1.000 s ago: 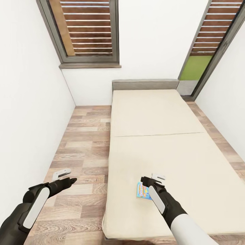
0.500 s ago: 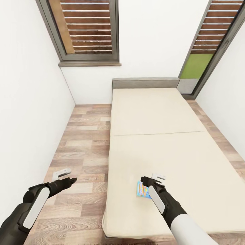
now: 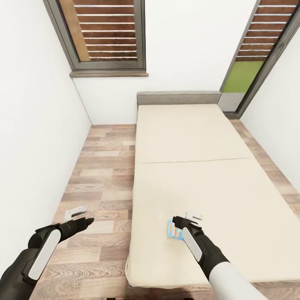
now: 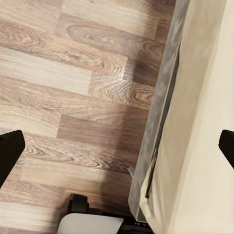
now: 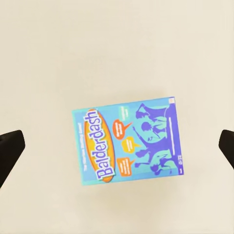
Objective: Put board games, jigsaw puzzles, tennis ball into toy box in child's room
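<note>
A small blue board game [image 3: 174,231] with "Balderdash" printed on it lies flat on the beige mattress of the bed [image 3: 200,137], near the bed's foot end and its left side. My right gripper [image 3: 186,218] hovers open just above it. In the right wrist view the board game [image 5: 127,147] lies between the two spread fingertips [image 5: 9,152], untouched. My left gripper [image 3: 82,216] hangs open over the wood floor to the left of the bed, holding nothing.
The grey headboard [image 3: 179,98] stands against the far white wall to the right of a dark-framed window [image 3: 104,37]. A white wall [image 3: 37,125] runs close along the left. A strip of wood-plank floor [image 3: 104,179] lies between that wall and the bed.
The whole view has shifted slightly, so the camera has moved and more of the bed's foot edge shows. Both grippers keep the same pose and the board game lies where it was.
</note>
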Tool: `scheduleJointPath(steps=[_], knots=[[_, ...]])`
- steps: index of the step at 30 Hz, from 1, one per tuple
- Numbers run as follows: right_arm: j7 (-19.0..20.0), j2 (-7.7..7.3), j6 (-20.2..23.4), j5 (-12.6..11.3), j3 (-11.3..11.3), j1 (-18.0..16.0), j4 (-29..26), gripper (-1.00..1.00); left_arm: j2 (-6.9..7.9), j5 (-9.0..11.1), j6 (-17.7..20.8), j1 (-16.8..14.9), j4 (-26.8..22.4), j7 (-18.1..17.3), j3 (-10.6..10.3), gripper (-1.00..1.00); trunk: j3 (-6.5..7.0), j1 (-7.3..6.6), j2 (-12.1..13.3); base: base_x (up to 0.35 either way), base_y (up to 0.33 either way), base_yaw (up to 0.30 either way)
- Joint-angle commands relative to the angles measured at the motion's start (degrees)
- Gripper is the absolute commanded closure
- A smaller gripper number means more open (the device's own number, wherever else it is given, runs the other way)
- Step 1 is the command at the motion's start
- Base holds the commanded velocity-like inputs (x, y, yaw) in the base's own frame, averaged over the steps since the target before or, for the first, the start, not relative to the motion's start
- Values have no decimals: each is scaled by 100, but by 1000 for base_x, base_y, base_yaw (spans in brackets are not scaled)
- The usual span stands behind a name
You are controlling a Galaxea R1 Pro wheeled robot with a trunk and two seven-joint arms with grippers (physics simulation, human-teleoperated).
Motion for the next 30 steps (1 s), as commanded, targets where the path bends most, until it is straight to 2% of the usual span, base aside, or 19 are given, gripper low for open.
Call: scheduleJointPath(steps=[1, 20, 30], knots=[[-48, -4, 20, -42, 21, -3, -10, -100, 1, 62, 23, -3, -8, 49, 0, -100, -18, 3, -10, 0, 0, 0], [-49, -3, 13, -42, 24, -3, -9, -100, -2, 59, 27, -3, -8, 49, 0, -100, -192, 3, -10, 0, 0, 0], [-48, 1, 11, -36, 30, -3, -9, -100, 3, 59, 25, -3, -8, 49, -2, -100, -213, 3, -10, 0, 0, 0]])
